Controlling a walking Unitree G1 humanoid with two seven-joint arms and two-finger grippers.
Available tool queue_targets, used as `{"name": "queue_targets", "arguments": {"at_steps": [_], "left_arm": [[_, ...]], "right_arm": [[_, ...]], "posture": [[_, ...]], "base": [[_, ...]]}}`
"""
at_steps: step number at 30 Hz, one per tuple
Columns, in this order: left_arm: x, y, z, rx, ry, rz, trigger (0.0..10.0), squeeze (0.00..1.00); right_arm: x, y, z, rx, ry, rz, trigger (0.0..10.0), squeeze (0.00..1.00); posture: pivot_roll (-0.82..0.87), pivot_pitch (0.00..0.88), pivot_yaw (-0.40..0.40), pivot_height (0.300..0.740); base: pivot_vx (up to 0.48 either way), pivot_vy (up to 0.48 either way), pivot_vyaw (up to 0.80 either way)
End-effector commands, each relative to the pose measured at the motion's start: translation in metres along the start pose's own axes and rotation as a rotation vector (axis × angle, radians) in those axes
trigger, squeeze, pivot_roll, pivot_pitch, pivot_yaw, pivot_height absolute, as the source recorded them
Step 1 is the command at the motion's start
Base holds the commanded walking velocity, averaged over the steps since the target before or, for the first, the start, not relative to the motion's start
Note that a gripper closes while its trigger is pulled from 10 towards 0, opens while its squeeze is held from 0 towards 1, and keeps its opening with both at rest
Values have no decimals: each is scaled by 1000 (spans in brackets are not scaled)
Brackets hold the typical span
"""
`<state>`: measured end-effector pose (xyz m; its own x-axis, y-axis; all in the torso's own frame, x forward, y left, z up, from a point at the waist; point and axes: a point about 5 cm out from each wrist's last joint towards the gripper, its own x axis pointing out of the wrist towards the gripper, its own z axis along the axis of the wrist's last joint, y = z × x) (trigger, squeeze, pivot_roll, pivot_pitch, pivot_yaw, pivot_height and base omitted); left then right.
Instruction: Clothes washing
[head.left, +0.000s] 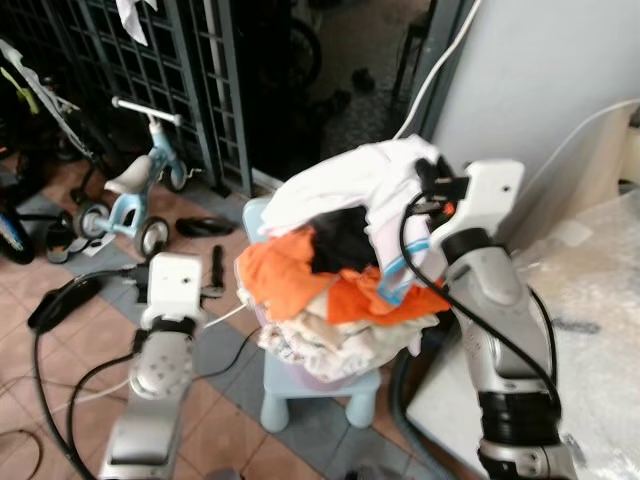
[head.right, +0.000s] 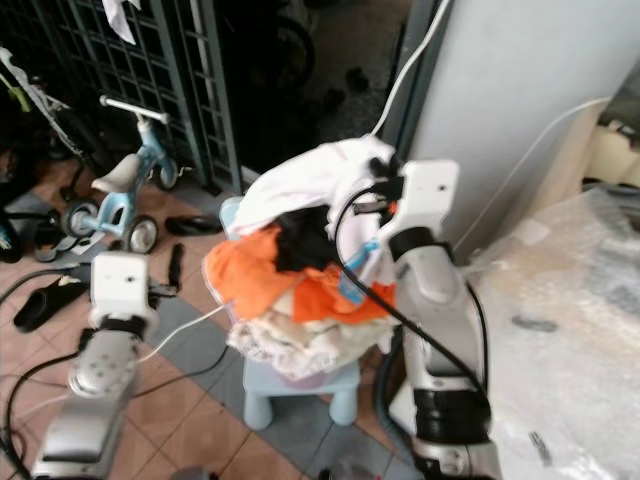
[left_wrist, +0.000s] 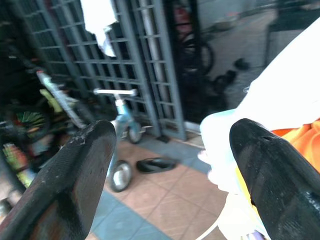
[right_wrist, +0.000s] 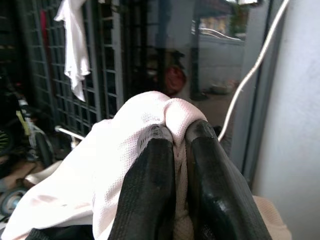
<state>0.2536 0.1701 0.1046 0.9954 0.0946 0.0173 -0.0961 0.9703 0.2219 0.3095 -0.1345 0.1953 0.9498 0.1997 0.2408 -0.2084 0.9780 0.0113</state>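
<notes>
Eye views: laundry pile (head.left: 335, 290) heaped over basket on small blue stool (head.left: 320, 395); right gripper (head.left: 432, 178) at pile's top, left gripper (head.left: 216, 268) beside pile's left.

Right wrist: clamped on white garment (right_wrist: 125, 165).

Left wrist: fingers (left_wrist: 75, 175) spread wide, empty.

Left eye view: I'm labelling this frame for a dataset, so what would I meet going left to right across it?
Black sandal → small blue bike → left hand → pile of clothes on a pale blue stool → right hand, shut on the white garment → plastic-wrapped surface.
</notes>
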Motion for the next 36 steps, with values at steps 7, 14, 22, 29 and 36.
{"name": "queue_targets", "arguments": {"at_steps": [7, 14, 22, 29, 36], "left_arm": [[1, -8, 1, -26, -7, -27, 10000, 0], [2, -9, 1, -26, -11, -22, 10000, 0], [5, -10, 2, -28, -16, -26, 10000, 0], [6, -9, 2, -32, -19, -23, 10000, 0], [9, -10, 10, -21, -50, -46, 10000, 0]], "right_arm": [[13, 9, 25, -34, -112, 61, 10000, 0], [29, -9, 53, -138, -215, -66, 10000, 0], [30, -77, 60, -256, -183, -387, 10000, 0], [17, -110, 53, -364, -106, -574, 10000, 0], [12, -115, 43, -333, -70, -588, 10000, 0]], "posture": [[-15, 0, 1, 740], [-12, 0, -1, 740], [-22, 0, 3, 740], [-24, 0, 5, 740], [-30, 0, 14, 740]], "base": [[0, 0, 0], [0, 0, 0], [0, 0, -102], [0, 0, -528], [0, 0, -800]]}}
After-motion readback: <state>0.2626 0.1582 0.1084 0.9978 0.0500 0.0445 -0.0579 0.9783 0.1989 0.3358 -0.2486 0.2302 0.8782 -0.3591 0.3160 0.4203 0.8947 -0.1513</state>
